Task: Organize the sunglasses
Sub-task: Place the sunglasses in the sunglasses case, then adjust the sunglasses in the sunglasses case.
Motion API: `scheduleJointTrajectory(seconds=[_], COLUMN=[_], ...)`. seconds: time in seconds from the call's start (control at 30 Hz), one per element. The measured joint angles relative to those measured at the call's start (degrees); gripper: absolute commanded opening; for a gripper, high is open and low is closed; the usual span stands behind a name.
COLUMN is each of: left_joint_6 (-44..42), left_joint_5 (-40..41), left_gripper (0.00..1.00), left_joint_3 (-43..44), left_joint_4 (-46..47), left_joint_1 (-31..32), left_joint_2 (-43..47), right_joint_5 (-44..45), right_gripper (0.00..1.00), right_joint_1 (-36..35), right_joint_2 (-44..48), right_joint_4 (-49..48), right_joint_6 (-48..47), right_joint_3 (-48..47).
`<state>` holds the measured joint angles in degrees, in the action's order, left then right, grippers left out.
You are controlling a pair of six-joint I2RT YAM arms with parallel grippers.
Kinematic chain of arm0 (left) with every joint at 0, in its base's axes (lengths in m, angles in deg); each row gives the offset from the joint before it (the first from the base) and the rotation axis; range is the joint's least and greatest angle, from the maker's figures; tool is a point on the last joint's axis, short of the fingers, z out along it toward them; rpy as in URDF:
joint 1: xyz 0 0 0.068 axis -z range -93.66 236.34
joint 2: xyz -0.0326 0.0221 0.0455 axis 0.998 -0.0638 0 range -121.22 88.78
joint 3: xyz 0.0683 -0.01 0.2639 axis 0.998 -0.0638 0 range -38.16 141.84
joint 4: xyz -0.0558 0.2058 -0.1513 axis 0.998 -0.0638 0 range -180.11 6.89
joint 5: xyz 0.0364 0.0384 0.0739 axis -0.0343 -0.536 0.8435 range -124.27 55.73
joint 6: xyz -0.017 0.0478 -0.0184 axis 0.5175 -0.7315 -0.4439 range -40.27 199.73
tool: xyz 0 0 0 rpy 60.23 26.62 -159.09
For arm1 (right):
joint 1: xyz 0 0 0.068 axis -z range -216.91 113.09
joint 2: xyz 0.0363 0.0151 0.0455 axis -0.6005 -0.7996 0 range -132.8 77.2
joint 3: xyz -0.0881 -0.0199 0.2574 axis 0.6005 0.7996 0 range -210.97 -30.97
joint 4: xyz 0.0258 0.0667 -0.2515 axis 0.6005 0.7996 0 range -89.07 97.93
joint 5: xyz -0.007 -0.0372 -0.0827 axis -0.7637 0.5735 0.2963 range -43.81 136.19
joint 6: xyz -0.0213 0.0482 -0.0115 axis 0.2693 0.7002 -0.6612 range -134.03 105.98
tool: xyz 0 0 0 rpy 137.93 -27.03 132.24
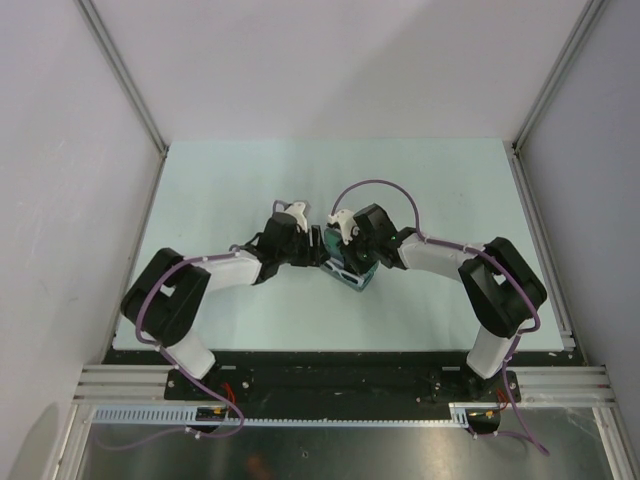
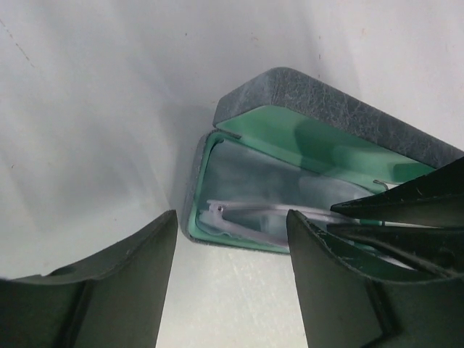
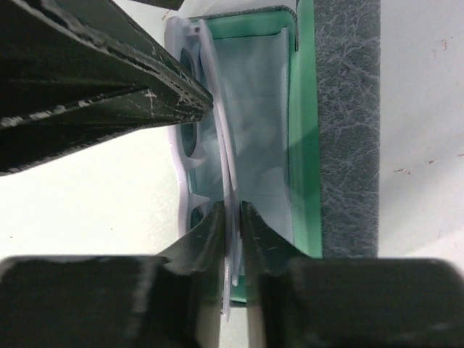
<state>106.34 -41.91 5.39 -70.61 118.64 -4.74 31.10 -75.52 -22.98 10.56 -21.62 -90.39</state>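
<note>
COUNT | sunglasses [image 3: 225, 156]: one white-framed pair is showing | glasses case [image 2: 348, 109]: one is showing | grey-blue cloth [image 3: 254, 130]: one is showing | robot arms: two are showing, left arm [image 1: 215, 270] and right arm [image 1: 440, 255] | table [image 1: 250, 180]: one is showing
</note>
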Motion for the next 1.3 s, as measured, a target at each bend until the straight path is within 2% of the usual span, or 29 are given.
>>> scheduleJointTrajectory(seconds=[0.1,0.43,0.53,0.57,0.63,0.73,0.8,0.93,1.3], left_joint_6=[0.4,0.4,0.5,0.6,0.8,1.0,1.0,1.0,1.0], left_joint_5=[0.3,1.0,1.0,1.0,1.0,1.0,1.0,1.0,1.0], left_gripper=[0.68,0.67,0.67,0.67,0.67,0.67,0.67,0.68,0.67], left_joint_3=[0.0,-0.2,-0.2,-0.2,-0.2,0.1,0.2,0.2,0.4], left_joint_4=[0.6,1.0,1.5,1.7,2.0,2.0,2.1,2.1,2.0], left_joint_1=[0.5,1.1,1.1,1.1,1.1,1.1,1.1,1.1,1.1], left_joint_2=[-0.8,-1.8,-2.1,-2.2,-2.4,-2.6,-2.8,-2.8,-2.9], right_joint_5=[-0.3,1.4,1.8,1.7,1.0,0.5,0.2,-0.5,-0.2], right_gripper=[0.34,0.36,0.26,0.18,0.11,0.08,0.08,0.18,0.21], right_joint_1=[0.0,-0.5,-0.5,-0.6,-0.8,-1.5,-2.6,-4.3,-4.5], right_joint_2=[0.1,4.3,6.0,6.4,7.1,7.3,7.3,6.9,3.1], right_joint_4=[0.0,-1.4,-2.0,-2.0,-2.0,-1.7,-1.2,-1.2,-0.2], right_joint_6=[0.3,2.8,3.3,3.3,2.9,1.9,1.3,1.0,-1.9], right_joint_3=[0.0,0.1,0.1,0.1,0.1,0.1,0.1,0.1,0.1])
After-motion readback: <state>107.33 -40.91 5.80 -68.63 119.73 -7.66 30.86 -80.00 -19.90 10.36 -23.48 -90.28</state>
